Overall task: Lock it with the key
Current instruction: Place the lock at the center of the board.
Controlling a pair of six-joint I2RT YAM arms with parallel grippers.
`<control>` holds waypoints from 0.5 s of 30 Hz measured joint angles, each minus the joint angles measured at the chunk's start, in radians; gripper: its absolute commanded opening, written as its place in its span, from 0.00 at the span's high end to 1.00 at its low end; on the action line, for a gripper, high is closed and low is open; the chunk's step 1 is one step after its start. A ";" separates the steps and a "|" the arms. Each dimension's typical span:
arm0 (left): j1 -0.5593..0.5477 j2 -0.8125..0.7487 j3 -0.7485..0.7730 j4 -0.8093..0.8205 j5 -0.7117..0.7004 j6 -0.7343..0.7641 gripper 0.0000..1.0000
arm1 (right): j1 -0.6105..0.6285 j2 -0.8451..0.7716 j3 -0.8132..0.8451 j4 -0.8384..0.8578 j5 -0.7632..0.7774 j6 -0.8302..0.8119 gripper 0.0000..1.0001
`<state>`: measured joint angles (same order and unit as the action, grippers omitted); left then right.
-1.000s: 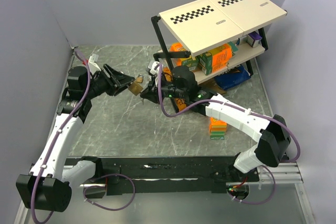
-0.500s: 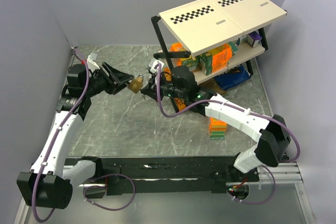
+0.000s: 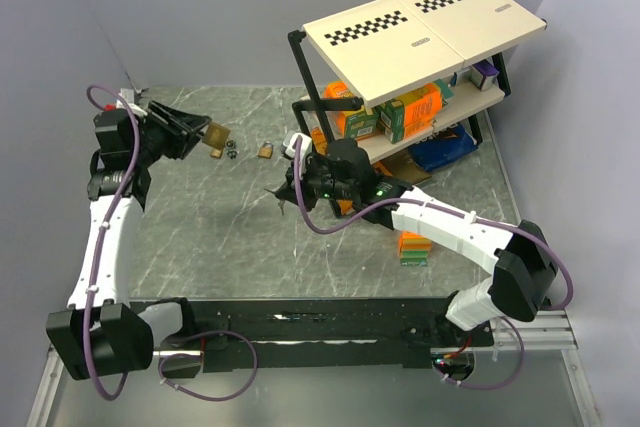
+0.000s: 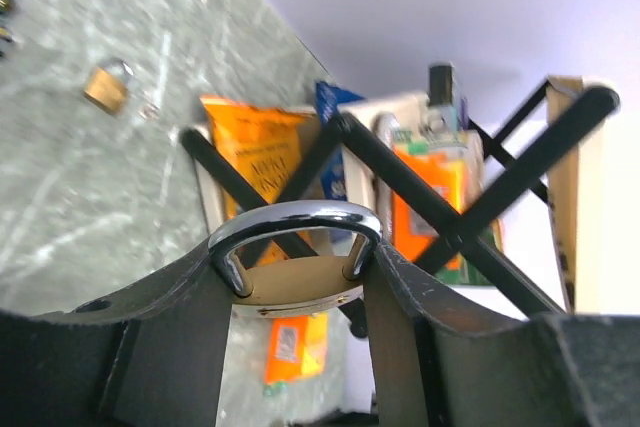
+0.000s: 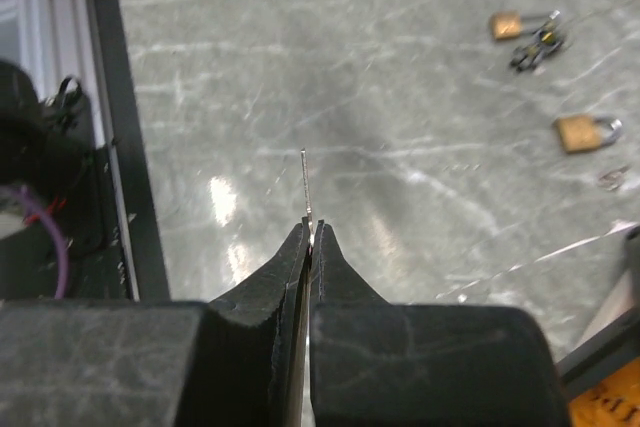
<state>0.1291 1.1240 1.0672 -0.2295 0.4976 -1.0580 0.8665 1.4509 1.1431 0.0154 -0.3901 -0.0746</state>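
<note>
My left gripper [image 3: 203, 137] is shut on a brass padlock [image 3: 214, 135] with a steel shackle and holds it above the table at the far left; in the left wrist view the padlock [image 4: 295, 282] sits between the fingers with its shackle [image 4: 295, 217] up. My right gripper [image 3: 285, 192] is shut on a thin silver key [image 5: 305, 187], seen edge-on past the fingertips in the right wrist view. The two grippers are well apart. A second brass padlock [image 3: 265, 150] lies on the table, also in the right wrist view [image 5: 583, 131].
A small bunch of keys [image 3: 230, 150] lies near the second padlock. A third padlock [image 5: 507, 24] with keys [image 5: 538, 47] shows in the right wrist view. A black-framed shelf [image 3: 420, 37] with orange and green boxes stands back right. An orange box [image 3: 415, 245] lies on the table.
My left arm has swung left and back, carrying the padlock away from the right gripper. The right gripper with the key has dropped slightly and stayed near the middle.
</note>
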 measured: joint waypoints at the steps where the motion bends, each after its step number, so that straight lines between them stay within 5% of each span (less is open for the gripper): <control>1: 0.011 0.006 0.004 -0.001 -0.004 0.012 0.99 | 0.000 0.000 -0.003 -0.008 -0.010 0.003 1.00; 5: 0.048 0.072 0.095 -0.066 -0.005 0.164 0.99 | -0.001 -0.003 -0.005 -0.026 -0.047 0.006 1.00; 15: 0.111 0.347 0.300 -0.323 -0.147 0.819 0.99 | -0.003 -0.016 -0.005 -0.031 -0.100 0.002 1.00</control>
<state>0.2401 1.4712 1.3670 -0.5522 0.3508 -0.2386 0.8631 1.4345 1.1385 -0.0154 -0.4896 -0.0723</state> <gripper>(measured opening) 0.528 0.019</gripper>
